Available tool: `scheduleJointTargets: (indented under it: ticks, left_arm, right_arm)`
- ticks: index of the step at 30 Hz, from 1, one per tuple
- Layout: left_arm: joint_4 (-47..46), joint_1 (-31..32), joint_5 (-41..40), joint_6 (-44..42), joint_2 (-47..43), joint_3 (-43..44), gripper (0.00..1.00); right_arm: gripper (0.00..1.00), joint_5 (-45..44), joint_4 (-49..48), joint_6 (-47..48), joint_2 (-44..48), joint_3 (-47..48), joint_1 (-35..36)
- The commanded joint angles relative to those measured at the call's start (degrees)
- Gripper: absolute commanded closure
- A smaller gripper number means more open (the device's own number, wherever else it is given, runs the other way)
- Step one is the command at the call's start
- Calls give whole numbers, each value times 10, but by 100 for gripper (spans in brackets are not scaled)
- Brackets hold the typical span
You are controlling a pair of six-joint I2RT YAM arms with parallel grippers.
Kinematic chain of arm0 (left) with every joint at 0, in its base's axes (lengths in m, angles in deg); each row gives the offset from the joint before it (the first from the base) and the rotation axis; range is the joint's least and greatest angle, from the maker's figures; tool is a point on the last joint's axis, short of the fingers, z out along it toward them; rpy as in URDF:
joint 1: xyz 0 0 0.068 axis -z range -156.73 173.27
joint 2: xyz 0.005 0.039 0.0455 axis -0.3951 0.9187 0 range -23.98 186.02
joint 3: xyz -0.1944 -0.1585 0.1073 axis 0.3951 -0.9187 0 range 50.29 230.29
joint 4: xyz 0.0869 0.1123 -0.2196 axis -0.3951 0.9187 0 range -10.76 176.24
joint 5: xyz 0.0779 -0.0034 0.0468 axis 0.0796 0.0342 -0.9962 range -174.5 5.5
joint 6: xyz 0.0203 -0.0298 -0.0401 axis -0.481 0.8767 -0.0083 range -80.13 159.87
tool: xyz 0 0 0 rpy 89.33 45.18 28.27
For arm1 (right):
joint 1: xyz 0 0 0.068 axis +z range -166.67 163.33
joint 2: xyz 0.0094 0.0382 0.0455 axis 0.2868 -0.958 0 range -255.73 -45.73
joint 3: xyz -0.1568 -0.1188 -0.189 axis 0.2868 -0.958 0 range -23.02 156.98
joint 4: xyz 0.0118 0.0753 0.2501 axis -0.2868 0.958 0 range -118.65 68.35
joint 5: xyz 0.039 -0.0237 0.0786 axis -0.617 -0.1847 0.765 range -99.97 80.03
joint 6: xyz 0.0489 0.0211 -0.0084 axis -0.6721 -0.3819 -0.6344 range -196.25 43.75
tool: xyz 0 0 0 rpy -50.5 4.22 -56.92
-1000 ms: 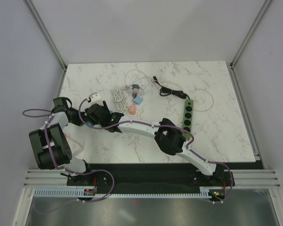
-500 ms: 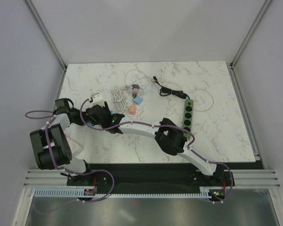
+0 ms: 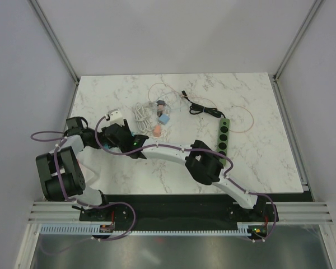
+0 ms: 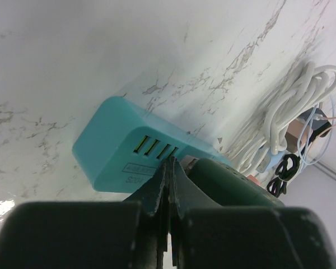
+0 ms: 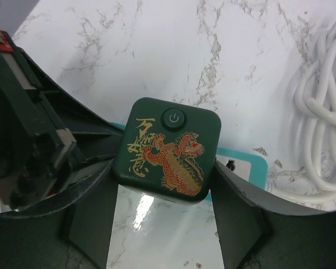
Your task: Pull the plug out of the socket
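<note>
A dark green plug (image 5: 168, 148) with a red and gold dragon and a power button sits in a teal socket block (image 5: 243, 163) on the marble table. My right gripper (image 5: 167, 188) is shut on the plug, one finger on each side. In the left wrist view my left gripper (image 4: 171, 163) is shut and empty, its tips resting against the teal socket block (image 4: 109, 148) beside the green plug (image 4: 229, 179). In the top view both grippers meet at the left of the table, left gripper (image 3: 103, 137) and right gripper (image 3: 126, 140). The socket is mostly hidden there.
A coiled white cable (image 3: 141, 114) lies just behind the grippers, also in the right wrist view (image 5: 319, 129). Small orange and blue blocks (image 3: 159, 124), a black cable (image 3: 201, 107) and a green power strip (image 3: 223, 136) lie to the right. Walls enclose the table.
The left wrist has shifted slightly right, closer to the right gripper. The right arm and the plug look unchanged.
</note>
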Motion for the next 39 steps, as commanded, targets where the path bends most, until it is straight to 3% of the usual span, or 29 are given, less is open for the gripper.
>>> scheduleJointTargets:
  ticks: [1, 7, 13, 16, 18, 20, 21, 24, 33, 39]
  left_arm:
    - [68, 13, -55, -8, 36, -35, 98]
    - [68, 13, -49, -9, 34, -33, 98]
    - [67, 13, -59, -21, -14, -31, 98]
    - [64, 13, -64, -25, -43, -31, 98]
    - [63, 17, -64, -29, -51, -32, 98]
    - [62, 27, -65, -30, -57, -31, 98]
    - [61, 32, -65, -30, -57, -29, 98]
    - [61, 39, -56, -36, -54, -21, 98]
    - [42, 54, -30, -65, -91, -18, 98]
    - [39, 68, -37, -80, -114, -12, 98]
  right_arm:
    - [100, -21, -70, 41, 74, 22, 16]
    - [100, -81, -41, 70, 76, 42, 24]
    - [100, -101, -33, 91, 146, -44, 2]
    - [100, -82, -23, 80, 209, -135, -32]
    - [100, -26, -6, 53, 263, -212, -61]
    - [100, 40, 34, 20, 288, -242, -126]
    - [100, 126, 69, 7, 293, -250, -149]
    - [100, 221, 115, -12, 315, -292, -219]
    - [100, 285, 206, 61, 354, -357, -271]
    - [98, 301, 252, 89, 309, -325, -274]
